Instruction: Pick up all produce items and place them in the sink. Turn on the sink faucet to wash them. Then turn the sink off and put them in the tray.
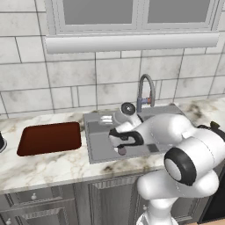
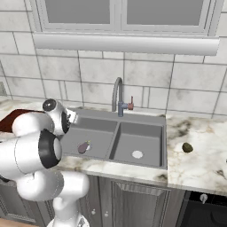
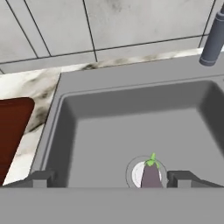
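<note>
The small purple eggplant point(image 3: 151, 175) lies on the floor of the left basin of the grey sink point(image 2: 116, 116), by the round drain; it also shows in the right base view point(image 2: 83, 147). My gripper point(image 3: 113, 178) hangs above that basin, open, its fingertips point(image 3: 41, 178) wide apart on either side of the eggplant and not touching it. The dark olive-brown roundish item point(image 2: 187, 147) rests on the marble counter right of the sink. The gooseneck faucet point(image 2: 117, 95) stands behind the divider between the basins. The reddish-brown tray point(image 1: 50, 138) sits on the counter left of the sink.
The tiled wall point(image 2: 146, 84) and a window sill point(image 2: 126, 43) rise just behind the faucet. My arm point(image 1: 176, 132) reaches over the right basin in the left base view. Cabinet fronts point(image 2: 133, 199) run below the counter edge.
</note>
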Controlling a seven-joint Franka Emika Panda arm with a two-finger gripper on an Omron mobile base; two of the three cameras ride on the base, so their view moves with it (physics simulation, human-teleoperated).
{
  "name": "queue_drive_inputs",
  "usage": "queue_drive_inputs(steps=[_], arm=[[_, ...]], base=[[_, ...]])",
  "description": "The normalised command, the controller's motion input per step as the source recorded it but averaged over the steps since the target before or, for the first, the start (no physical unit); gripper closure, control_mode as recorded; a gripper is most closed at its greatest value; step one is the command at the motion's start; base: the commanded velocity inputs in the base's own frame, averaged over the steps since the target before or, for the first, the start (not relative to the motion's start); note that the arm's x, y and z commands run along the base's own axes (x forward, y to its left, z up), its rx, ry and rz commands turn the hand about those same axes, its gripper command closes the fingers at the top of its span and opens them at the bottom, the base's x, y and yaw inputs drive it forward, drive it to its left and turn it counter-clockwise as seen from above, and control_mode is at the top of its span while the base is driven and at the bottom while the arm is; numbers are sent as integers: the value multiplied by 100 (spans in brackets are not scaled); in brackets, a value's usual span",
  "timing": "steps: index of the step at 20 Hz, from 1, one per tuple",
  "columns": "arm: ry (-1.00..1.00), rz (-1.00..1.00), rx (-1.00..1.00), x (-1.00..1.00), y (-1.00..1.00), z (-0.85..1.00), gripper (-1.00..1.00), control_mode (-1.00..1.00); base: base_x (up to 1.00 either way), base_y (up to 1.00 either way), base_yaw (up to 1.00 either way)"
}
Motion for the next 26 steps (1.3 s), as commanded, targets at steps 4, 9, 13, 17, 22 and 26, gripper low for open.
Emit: queue_drive_inputs(steps=[4,9,13,17,22,26], arm=[[16,0,-5,19,25,80,-100,-100],[6,0,-12,-3,3,29,-100,-100],[0,-1,-13,-30,-29,0,-100,-100],[0,0,-5,-49,-48,0,-100,-100],[0,0,0,-48,-55,0,-100,-100],[0,0,0,-42,-52,0,-100,-100]], base=[[0,0,0],[0,0,0],[0,0,0],[0,0,0],[0,0,0],[0,0,0]])
